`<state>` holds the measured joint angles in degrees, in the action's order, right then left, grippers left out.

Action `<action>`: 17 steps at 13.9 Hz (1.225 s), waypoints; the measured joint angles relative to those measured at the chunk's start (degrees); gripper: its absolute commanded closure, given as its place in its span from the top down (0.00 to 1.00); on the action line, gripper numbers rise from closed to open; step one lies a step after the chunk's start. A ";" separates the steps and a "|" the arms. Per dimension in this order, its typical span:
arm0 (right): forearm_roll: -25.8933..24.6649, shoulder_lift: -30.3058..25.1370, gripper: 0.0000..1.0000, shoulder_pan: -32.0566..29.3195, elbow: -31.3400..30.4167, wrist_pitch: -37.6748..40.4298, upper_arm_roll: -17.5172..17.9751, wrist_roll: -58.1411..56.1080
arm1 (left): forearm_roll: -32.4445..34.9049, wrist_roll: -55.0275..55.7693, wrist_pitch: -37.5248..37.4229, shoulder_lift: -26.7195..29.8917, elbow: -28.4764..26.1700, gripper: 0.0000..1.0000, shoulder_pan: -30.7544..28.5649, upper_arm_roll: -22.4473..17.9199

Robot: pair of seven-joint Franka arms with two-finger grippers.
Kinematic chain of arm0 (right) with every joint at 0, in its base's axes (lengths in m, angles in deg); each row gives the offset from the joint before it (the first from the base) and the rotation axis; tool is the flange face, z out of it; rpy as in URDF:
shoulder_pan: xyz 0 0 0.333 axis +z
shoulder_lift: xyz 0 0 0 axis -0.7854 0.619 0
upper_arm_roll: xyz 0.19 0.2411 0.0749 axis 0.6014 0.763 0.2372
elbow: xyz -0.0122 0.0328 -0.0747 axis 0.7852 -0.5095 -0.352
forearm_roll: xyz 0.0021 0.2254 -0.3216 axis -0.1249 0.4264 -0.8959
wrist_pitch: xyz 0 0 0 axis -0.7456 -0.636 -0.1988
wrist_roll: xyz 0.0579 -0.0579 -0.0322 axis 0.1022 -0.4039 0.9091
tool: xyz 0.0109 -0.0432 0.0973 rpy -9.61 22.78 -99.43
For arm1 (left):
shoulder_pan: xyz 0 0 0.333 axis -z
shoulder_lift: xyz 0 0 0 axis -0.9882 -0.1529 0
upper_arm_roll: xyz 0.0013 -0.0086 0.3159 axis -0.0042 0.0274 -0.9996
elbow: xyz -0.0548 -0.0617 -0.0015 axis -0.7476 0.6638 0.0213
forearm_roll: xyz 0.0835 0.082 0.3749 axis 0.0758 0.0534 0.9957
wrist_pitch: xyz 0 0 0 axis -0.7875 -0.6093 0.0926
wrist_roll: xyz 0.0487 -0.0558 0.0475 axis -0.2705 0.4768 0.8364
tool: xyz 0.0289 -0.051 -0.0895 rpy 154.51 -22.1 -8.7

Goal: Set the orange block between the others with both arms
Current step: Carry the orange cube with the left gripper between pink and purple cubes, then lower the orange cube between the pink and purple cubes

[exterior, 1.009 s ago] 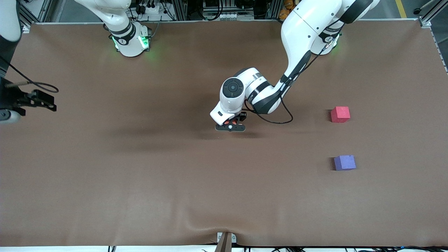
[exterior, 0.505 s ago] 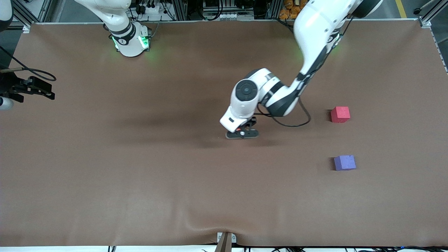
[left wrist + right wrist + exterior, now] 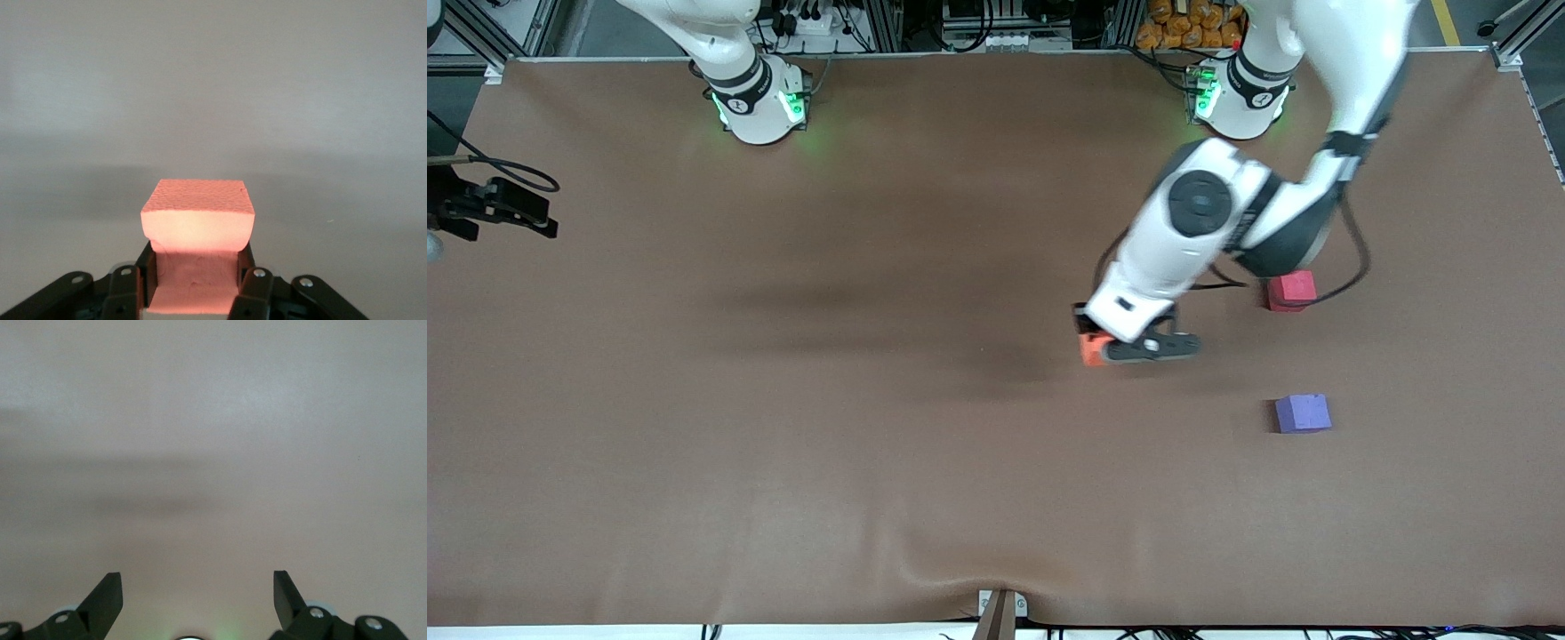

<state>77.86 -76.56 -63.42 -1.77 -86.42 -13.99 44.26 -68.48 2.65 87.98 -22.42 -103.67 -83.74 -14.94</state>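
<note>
Front view, left gripper (image 3: pixel 1100 348) mid-frame, jaws clamped on orange block (image 3: pixel 1090 349) mostly hidden under wrist, arm covering part of pinkish-red cube (image 3: pixel 1292 291), purple cube (image 3: pixel 1303 413) clear, right gripper (image 3: pixel 197 597) jaws wide, empty, cut off at frame's upper left edge.

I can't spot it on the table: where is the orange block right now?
The orange block is clamped in the shut left gripper, up over the brown table mid-width, short of the pinkish-red cube and purple cube.
</note>
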 measured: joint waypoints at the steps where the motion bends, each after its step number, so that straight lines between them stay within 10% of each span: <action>1: 0.00 -0.64 1.00 -0.22 -0.03 0.49 -0.05 0.00 | 0.00 -3.37 -2.01 0.35 -0.19 0.24 -4.47 2.30; 9: 1.88 -3.17 1.00 0.31 -0.27 2.41 -1.12 0.00 | 0.36 -29.98 -6.39 0.54 -5.72 0.25 -26.77 6.37; 17: 1.99 -3.65 1.00 8.13 1.28 1.87 -8.60 4.41 | 7.00 -33.17 9.17 0.47 -19.49 0.25 -33.66 6.41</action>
<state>79.85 -80.22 -55.29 -0.48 -84.55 -22.59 48.66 -61.47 -30.52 97.15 -21.95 -123.16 -117.40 -8.53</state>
